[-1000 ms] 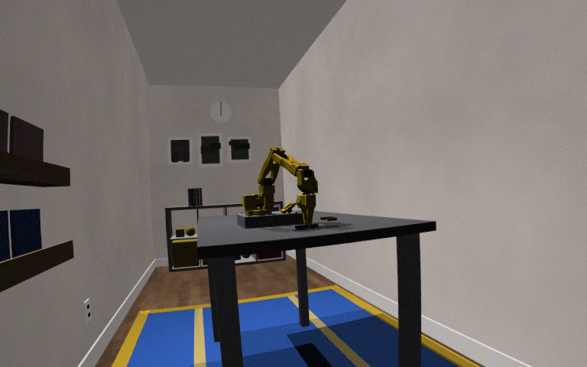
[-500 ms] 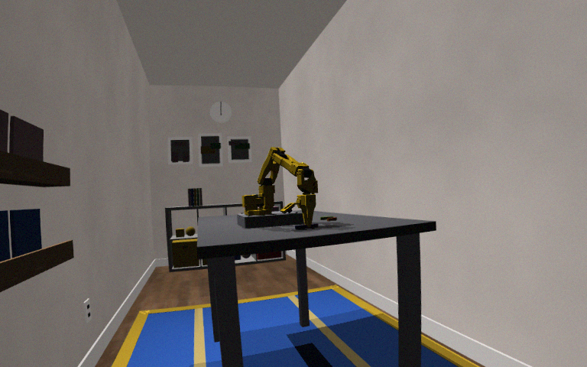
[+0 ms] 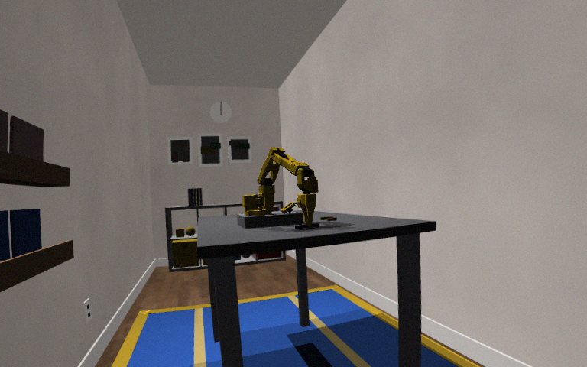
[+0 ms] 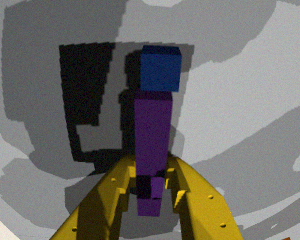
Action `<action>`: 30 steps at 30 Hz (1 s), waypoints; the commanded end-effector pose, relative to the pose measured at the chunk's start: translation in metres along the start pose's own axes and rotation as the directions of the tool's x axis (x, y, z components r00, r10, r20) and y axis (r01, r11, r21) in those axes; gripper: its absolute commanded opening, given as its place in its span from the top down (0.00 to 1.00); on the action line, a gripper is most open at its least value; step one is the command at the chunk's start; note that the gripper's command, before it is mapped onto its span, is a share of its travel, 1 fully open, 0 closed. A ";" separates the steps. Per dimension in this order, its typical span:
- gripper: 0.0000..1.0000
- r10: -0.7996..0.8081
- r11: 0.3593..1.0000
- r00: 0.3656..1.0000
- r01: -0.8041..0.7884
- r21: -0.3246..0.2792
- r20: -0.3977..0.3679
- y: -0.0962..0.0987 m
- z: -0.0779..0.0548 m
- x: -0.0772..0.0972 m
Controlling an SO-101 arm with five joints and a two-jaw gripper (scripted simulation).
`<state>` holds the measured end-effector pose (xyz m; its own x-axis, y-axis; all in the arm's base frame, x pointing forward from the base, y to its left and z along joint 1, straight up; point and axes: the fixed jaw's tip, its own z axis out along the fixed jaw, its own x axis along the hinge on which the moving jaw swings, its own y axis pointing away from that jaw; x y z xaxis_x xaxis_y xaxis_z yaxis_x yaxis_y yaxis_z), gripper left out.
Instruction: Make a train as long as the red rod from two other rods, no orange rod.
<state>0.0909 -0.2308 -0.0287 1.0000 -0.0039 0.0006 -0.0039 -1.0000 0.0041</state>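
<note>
Wrist view: gripper (image 4: 151, 186) clenched on the purple rod (image 4: 152, 135), whose far end is just short of the blue rod (image 4: 161, 68); arm (image 3: 287, 166) bent over, gripper pointing down at the table (image 3: 378, 225).

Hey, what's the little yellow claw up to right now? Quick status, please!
Gripper shut on purple rod. Purple rod's far end is just short of blue rod, not quite lined up. Nothing blocking in the wrist view.
</note>
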 end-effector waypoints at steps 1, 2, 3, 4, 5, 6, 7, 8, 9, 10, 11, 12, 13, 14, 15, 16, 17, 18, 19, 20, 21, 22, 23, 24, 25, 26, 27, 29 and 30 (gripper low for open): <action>1.00 -0.004 1.000 1.000 0.004 -0.011 -0.006 0.003 -0.004 0.000; 1.00 -0.004 1.000 1.000 0.004 -0.011 -0.006 0.003 -0.004 0.000; 1.00 -0.004 1.000 1.000 0.004 -0.011 -0.006 0.003 -0.004 0.000; 1.00 -0.004 1.000 1.000 0.004 -0.011 -0.006 0.003 -0.004 0.000; 1.00 -0.004 1.000 1.000 0.004 -0.011 -0.006 0.003 -0.004 0.000; 1.00 -0.004 1.000 1.000 0.004 -0.011 -0.006 0.003 -0.004 0.000; 1.00 -0.004 1.000 1.000 0.004 -0.011 -0.006 0.003 -0.004 0.000; 1.00 -0.004 1.000 1.000 0.004 -0.011 -0.006 0.003 -0.004 0.000; 1.00 -0.004 1.000 1.000 0.004 -0.011 -0.006 0.003 -0.004 0.000; 0.99 -0.004 1.000 1.000 0.004 -0.011 -0.006 0.003 -0.004 0.000; 0.99 -0.004 1.000 1.000 0.004 -0.011 -0.006 0.003 -0.004 0.000; 0.99 -0.004 1.000 1.000 0.004 -0.011 -0.006 0.003 -0.004 0.000; 0.99 -0.004 1.000 1.000 0.004 -0.011 -0.006 0.003 -0.004 0.000; 0.98 -0.004 1.000 1.000 0.004 -0.011 -0.006 0.003 -0.004 0.000; 0.97 -0.004 1.000 1.000 0.004 -0.011 -0.006 0.003 -0.004 0.000; 0.97 -0.004 1.000 1.000 0.004 -0.011 -0.006 0.003 -0.004 0.000; 0.96 -0.004 1.000 1.000 0.004 -0.011 -0.006 0.003 -0.004 0.000; 0.95 -0.004 1.000 1.000 0.004 -0.011 -0.006 0.003 -0.004 0.000; 0.95 -0.004 1.000 1.000 0.004 -0.011 -0.006 0.003 -0.004 0.000; 0.95 -0.004 1.000 1.000 0.004 -0.011 -0.006 0.003 -0.004 0.000; 0.94 -0.004 1.000 1.000 0.004 -0.011 -0.006 0.003 -0.004 0.000; 0.94 -0.004 1.000 1.000 0.004 -0.011 -0.006 0.003 -0.004 0.000; 0.94 -0.004 1.000 1.000 0.004 -0.011 -0.006 0.003 -0.004 0.000; 0.94 -0.004 1.000 1.000 0.004 -0.011 -0.006 0.003 -0.004 0.000; 0.94 -0.004 1.000 1.000 0.004 -0.011 -0.006 0.003 -0.004 0.000; 0.94 -0.004 1.000 1.000 0.004 -0.011 -0.006 0.003 -0.004 0.000; 0.94 -0.004 1.000 1.000 0.004 -0.011 -0.006 0.003 -0.004 0.000; 0.94 -0.004 1.000 1.000 0.004 -0.011 -0.006 0.003 -0.004 0.000; 0.94 -0.004 1.000 1.000 0.004 -0.011 -0.006 0.003 -0.004 0.000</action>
<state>0.0909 -0.2309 -0.0286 1.0000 -0.0039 0.0008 -0.0039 -1.0000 0.0045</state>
